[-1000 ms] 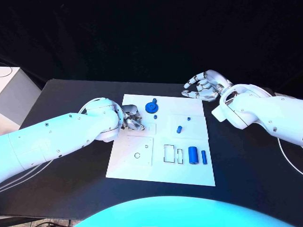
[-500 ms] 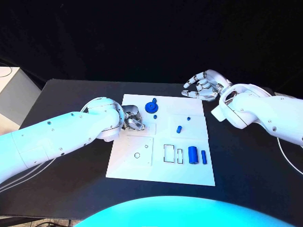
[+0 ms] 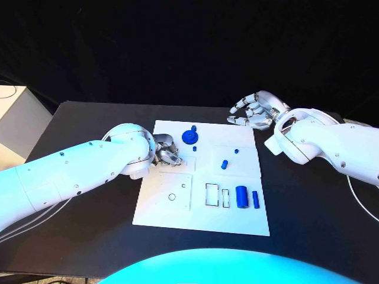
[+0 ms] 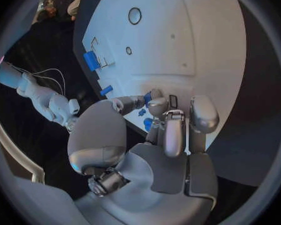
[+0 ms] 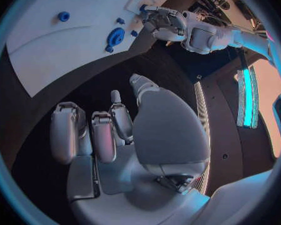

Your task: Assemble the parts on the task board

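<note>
Fingers (image 4: 158, 105) of the left hand (image 3: 164, 149) pinch a small blue part (image 4: 147, 98) over the task board's (image 3: 241, 216) left edge (placing step, I think); next it needs its hole. Right hand (image 3: 256, 110) hovers past the board's far corner, fingers loosely curled, holding nothing. Black counter (image 3: 79, 154), dark room.

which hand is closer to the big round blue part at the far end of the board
Left. The left hand is over the task board, just beside the round blue part. The right hand hovers off the board past its far right corner, farther away.
</note>
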Action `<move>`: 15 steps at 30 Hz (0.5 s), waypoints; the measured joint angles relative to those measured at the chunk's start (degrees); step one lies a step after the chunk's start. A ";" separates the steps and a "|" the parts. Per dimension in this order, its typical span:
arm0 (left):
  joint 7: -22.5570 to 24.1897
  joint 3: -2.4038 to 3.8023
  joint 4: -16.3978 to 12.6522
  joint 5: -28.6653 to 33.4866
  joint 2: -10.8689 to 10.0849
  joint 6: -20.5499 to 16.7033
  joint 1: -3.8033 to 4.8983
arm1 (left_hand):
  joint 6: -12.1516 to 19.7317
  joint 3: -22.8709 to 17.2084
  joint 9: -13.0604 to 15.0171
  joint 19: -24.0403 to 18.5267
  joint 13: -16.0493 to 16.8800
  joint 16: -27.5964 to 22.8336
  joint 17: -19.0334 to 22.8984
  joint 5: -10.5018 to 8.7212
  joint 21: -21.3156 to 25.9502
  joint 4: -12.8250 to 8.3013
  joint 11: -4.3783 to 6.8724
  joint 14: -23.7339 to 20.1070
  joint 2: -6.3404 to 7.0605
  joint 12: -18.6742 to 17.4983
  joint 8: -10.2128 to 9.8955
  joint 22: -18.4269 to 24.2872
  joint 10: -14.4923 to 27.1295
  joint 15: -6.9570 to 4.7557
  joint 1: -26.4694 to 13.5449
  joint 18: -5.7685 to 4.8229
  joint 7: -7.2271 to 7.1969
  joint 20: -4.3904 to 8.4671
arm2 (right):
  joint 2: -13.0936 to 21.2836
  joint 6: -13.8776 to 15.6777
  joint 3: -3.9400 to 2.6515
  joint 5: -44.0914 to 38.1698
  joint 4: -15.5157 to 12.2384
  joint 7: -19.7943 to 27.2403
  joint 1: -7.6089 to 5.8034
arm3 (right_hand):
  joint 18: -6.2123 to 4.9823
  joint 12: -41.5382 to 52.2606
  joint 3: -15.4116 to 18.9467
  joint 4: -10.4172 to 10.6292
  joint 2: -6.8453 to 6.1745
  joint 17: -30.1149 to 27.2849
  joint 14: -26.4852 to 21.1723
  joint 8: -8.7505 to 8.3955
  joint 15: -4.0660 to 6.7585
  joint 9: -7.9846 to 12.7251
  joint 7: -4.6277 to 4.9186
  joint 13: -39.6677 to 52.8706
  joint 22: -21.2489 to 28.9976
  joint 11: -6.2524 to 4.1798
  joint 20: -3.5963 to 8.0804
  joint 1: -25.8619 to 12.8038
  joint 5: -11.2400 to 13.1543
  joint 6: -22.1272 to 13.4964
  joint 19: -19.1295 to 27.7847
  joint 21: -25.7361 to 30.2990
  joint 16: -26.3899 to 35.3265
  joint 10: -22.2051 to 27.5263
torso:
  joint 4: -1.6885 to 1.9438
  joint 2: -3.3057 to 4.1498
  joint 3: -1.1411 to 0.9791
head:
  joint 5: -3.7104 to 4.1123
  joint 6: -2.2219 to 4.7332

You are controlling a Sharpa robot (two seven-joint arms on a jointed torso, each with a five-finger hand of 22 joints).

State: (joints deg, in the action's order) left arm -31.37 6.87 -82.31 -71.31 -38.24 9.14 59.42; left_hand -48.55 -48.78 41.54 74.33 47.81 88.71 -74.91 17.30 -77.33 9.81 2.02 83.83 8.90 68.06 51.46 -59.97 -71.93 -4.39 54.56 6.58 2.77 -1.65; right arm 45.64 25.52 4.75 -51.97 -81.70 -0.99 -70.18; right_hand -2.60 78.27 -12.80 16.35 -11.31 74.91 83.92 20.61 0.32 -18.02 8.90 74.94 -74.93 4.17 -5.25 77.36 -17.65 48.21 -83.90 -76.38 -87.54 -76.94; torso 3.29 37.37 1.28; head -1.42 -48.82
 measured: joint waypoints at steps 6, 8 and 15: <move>-0.11 0.29 -0.53 0.42 -0.36 0.27 -0.17 | -0.03 0.00 -0.08 0.00 0.00 0.00 0.00 0.26 0.00 0.00 0.00 0.22 -0.02 0.00 -0.02 0.00 0.00 -0.22 0.02 0.00 0.03 0.00 | 0.01 -0.01 0.00 0.00 0.04 0.00 0.04 | 0.00 0.00 0.00 0.00 0.00 0.00 0.00 0.00 0.00 0.00 0.00 -0.01 0.00 0.00 0.00 0.00 -0.10 0.00 0.00 0.00 0.00 0.00 | 0.02 0.00 0.00 | 0.03 -0.11; -0.22 0.55 -0.72 0.53 -0.51 0.40 -0.28 | -0.11 0.00 -0.18 0.00 -0.05 0.00 0.00 0.26 0.00 0.00 0.00 0.22 -0.12 0.00 -0.13 0.01 0.00 -0.22 0.11 0.00 0.07 0.00 | 0.02 -0.01 0.00 0.00 0.05 0.00 0.05 | 0.00 0.00 0.00 0.00 0.00 0.00 0.00 0.00 0.00 0.00 0.00 -0.01 0.00 0.00 0.00 0.00 -0.33 0.00 0.00 0.00 0.00 0.00 | 0.02 -0.01 0.00 | 0.04 -0.15; -0.52 1.86 -1.19 0.73 -0.87 1.13 -0.40 | -0.11 0.01 -0.42 0.21 -0.35 0.00 0.00 0.26 0.00 0.00 -0.01 0.22 -0.27 0.00 -0.41 -0.08 0.01 -0.22 0.28 0.01 0.07 0.21 | -0.03 -0.03 0.00 0.00 0.10 0.00 0.14 | 0.00 0.00 0.00 0.00 0.00 0.00 0.00 0.00 0.00 0.00 0.00 -0.01 0.01 0.00 0.00 0.00 -0.33 0.00 0.00 0.00 0.00 0.00 | 0.03 -0.10 -0.02 | -0.07 0.02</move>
State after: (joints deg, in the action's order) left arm -31.89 8.73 -83.50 -70.58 -39.10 10.27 59.02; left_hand -48.66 -48.77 41.11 74.54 47.46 88.71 -74.91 17.55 -77.33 9.81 2.01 84.05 8.63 68.06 51.04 -60.04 -71.92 -4.61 54.84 6.59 2.85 -1.44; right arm 45.61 25.49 4.75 -51.97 -81.60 -0.99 -70.04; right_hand -2.59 78.27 -12.80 16.35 -11.31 74.91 83.92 20.61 0.32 -18.01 8.90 74.93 -74.92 4.17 -5.25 77.36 -17.98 48.21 -83.90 -76.38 -87.54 -76.94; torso 3.32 37.27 1.26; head -1.49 -48.80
